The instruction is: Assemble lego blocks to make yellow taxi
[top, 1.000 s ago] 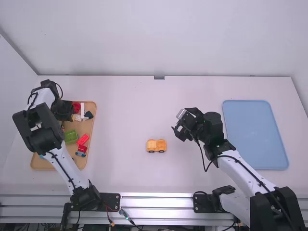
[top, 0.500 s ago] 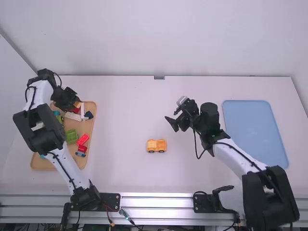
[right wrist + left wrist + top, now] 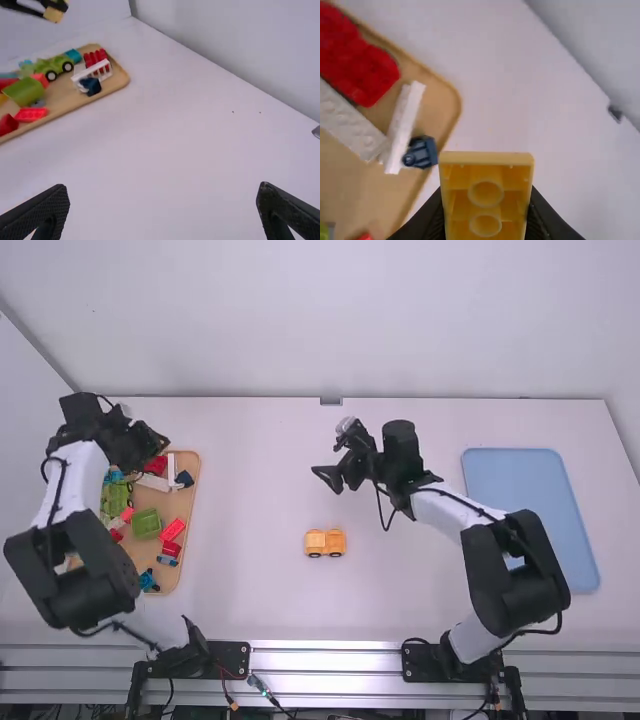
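My left gripper (image 3: pixel 160 445) is over the far end of the wooden tray. In the left wrist view a yellow block (image 3: pixel 487 195), hollow underside toward the camera, sits between the fingers of my left gripper (image 3: pixel 486 220), which is shut on it. The right wrist view also has this yellow block (image 3: pixel 53 14) raised above the tray. An orange-yellow wheeled piece (image 3: pixel 326 543) stands alone on the mid table. Farther back and to its right, my right gripper (image 3: pixel 326 480) hangs open; in its own view my right gripper (image 3: pixel 162 200) has nothing between its widely parted fingers.
The wooden tray (image 3: pixel 192 505) at the left holds several pieces, among them a green block (image 3: pixel 146 523), red blocks (image 3: pixel 172 530), a white piece (image 3: pixel 153 483) and a dark blue piece (image 3: pixel 184 479). A light blue tray (image 3: pixel 530 520) lies at the right.
My left gripper has lifted well up from the tray and shifted farther back, carrying the yellow block. The right arm has swung left and away from the camera. The wheeled piece has stayed put.
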Controlling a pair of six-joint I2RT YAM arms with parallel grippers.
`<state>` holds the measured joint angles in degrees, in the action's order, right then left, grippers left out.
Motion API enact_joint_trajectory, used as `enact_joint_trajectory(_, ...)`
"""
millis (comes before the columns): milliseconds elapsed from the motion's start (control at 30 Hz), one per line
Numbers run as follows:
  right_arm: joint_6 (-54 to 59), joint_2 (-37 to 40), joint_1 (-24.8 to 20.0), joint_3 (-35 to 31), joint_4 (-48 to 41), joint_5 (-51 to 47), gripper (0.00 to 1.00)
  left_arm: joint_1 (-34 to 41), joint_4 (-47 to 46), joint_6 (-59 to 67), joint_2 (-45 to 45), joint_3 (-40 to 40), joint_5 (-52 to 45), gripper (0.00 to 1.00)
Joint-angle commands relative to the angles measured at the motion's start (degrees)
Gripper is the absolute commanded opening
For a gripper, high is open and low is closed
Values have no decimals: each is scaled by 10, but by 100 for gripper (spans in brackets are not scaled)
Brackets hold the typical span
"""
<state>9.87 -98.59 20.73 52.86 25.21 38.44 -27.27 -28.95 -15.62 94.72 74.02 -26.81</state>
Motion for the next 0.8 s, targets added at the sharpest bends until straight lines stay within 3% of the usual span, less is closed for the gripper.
enact_joint_trajectory(0, -52, -16, -10, 32, 11, 77, 99, 29, 59, 104, -75, -103, -104, 2)
enact_joint_trajectory(33, -52, -16, -10, 32, 11, 77, 99, 29, 59, 104, -75, -103, -104, 2)
enact_joint_trajectory(167, -100, -44, -26, 65, 40, 198, 99, 98, 200, 205, -150, -236, -220, 5)
enact_joint_trajectory(233, -123, -71, -36, 88, 68, 301, 99, 151, 290, 214, -176, -296, -257, 8)
enact_joint_trajectory(367, -183, -136, -41, 131, 138, 433, 95, 248, 416, 181, -178, -349, -262, 5)
enact_joint_trajectory(467, -228, -183, -35, 166, 173, 508, 91, 298, 458, 190, -162, -358, -266, 4)
enact_joint_trajectory(633, -257, -215, -33, 183, 170, 510, 85, 317, 471, 265, -133, -355, -358, 2)
enact_joint_trajectory(767, -216, -216, -34, 179, 146, 510, 83, 317, 514, 265, -97, -355, -366, 2)
